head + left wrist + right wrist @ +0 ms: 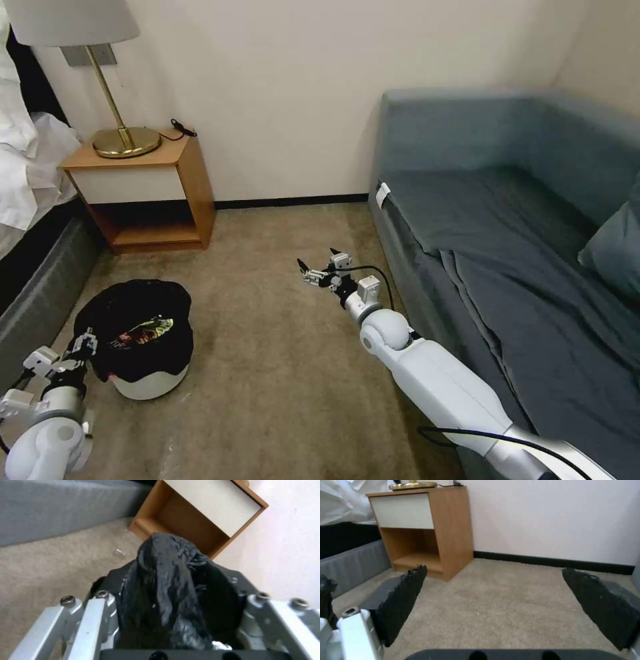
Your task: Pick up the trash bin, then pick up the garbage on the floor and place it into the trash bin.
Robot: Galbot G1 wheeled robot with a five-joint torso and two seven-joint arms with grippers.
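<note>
The trash bin [143,373] sits on the tan carpet [280,373] near the nightstand [143,193]; the left gripper [85,347] is letting go of its black bag [170,590]. The right gripper [319,265] hangs spread apart beside the blue sofa [507,253]

Beige carpet floor [267,347] carries the white trash bin [143,383] with black bag, right at the left gripper [85,347]. Wooden nightstand [150,193] stands beyond it; blue sofa [507,267] just beside the right gripper [319,265].

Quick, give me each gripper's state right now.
Left gripper: half open and opening at the trash bin, letting go of its black bag.
Right gripper: open, holding nothing, over the carpet.
</note>
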